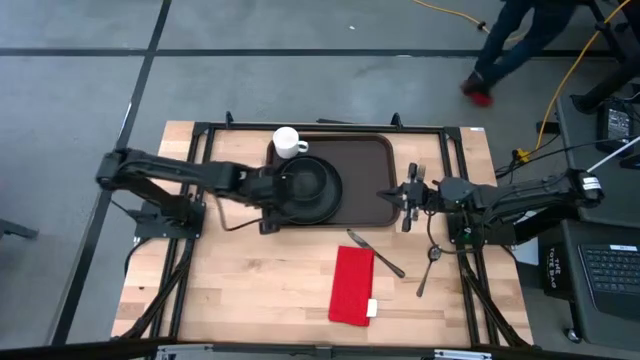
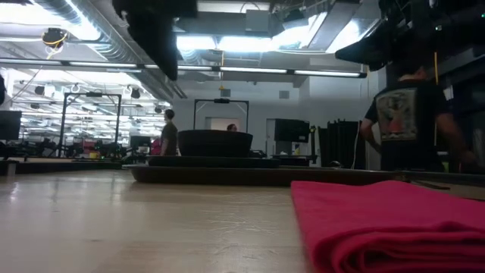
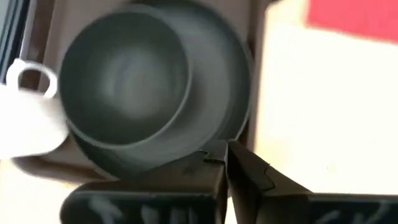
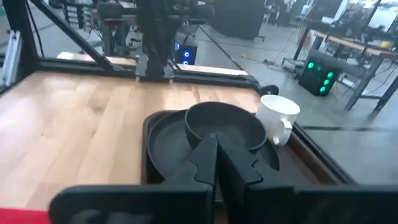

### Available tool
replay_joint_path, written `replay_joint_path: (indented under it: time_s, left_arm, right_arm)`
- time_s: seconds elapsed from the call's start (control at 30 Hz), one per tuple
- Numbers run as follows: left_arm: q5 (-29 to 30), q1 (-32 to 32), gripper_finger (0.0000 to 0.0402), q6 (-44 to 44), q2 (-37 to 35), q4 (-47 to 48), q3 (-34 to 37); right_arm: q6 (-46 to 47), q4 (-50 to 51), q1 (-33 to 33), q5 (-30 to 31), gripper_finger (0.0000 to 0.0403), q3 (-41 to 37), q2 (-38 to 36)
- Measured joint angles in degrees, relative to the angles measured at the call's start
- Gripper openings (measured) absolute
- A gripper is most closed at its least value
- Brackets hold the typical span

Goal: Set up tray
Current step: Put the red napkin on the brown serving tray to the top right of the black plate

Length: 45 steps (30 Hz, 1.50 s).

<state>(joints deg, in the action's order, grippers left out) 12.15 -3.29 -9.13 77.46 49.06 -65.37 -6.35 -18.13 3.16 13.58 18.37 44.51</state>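
Note:
The dark brown tray point(image 1: 360, 160) lies at the table's far middle and shows edge-on in the low view point(image 2: 227, 175). On its left part sits a round black plate point(image 1: 325, 200) with a black bowl point(image 1: 308, 180) point(image 3: 124, 81) on it. A white mug point(image 1: 288, 142) point(image 4: 277, 118) stands at the tray's far left corner. My left gripper point(image 1: 272, 190) point(image 3: 225, 152) is shut well above the plate's left rim. My right gripper point(image 1: 385, 195) point(image 4: 216, 142) is shut over the tray's right rim. My left gripper holds nothing, coming down at a slant from the table's left. The plate rests flat on the tray with the bowl on it. My right gripper does not touch the tray.
A folded red napkin point(image 1: 352, 285) point(image 2: 394, 220) lies near the table's front middle. A knife or fork point(image 1: 375, 252) lies between it and the tray, and a spoon point(image 1: 430, 265) lies to its right. People move in the room beyond the table.

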Motion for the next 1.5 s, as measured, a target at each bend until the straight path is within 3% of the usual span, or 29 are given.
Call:
replay_joint_path:
  time_s: [0.33,0.47,0.6,0.83,0.9,1.03,1.17,1.3,1.5]
  left_arm:
    - [2.5,-5.3,0.0002,-0.7,-15.2,-22.2,16.1]
    - [3.3,-6.6,0.0003,-0.8,-18.2,-28.2,19.9]
    - [3.3,-7.5,0.0005,-0.8,-18.9,-31.1,21.3]
    - [3.3,-7.6,0.0002,-0.8,-18.9,-31.2,21.3]
    - [3.3,-7.6,0.0002,-0.8,-18.9,-31.2,21.3]
    - [3.3,-7.6,0.0006,-2.0,-18.9,-31.1,21.3]
    - [3.2,-7.6,0.0004,-2.4,-18.9,-31.1,21.3]
    - [3.2,-7.6,0.0002,-6.0,-18.9,-31.1,21.3]
    - [3.2,-7.6,0.0006,-11.2,-18.9,-31.1,21.3]
  right_arm:
    - [1.7,-0.9,0.0,-0.1,0.0013,0.0,3.1]
    - [7.3,2.3,1.0,-0.1,0.0007,1.2,3.3]
    - [10.3,8.8,5.5,0.8,0.0006,5.0,6.1]
    - [13.7,16.0,16.7,4.7,0.0004,13.8,17.6]
    - [16.7,18.8,20.0,5.3,0.0003,16.7,21.3]
    - [25.7,25.8,27.7,13.3,0.0003,23.3,29.2]
    - [29.0,31.6,35.4,18.4,0.0003,31.7,37.7]
    - [31.8,37.4,41.2,21.0,0.0003,42.4,45.9]
    - [41.0,56.7,45.7,25.0,0.0003,60.9,58.5]
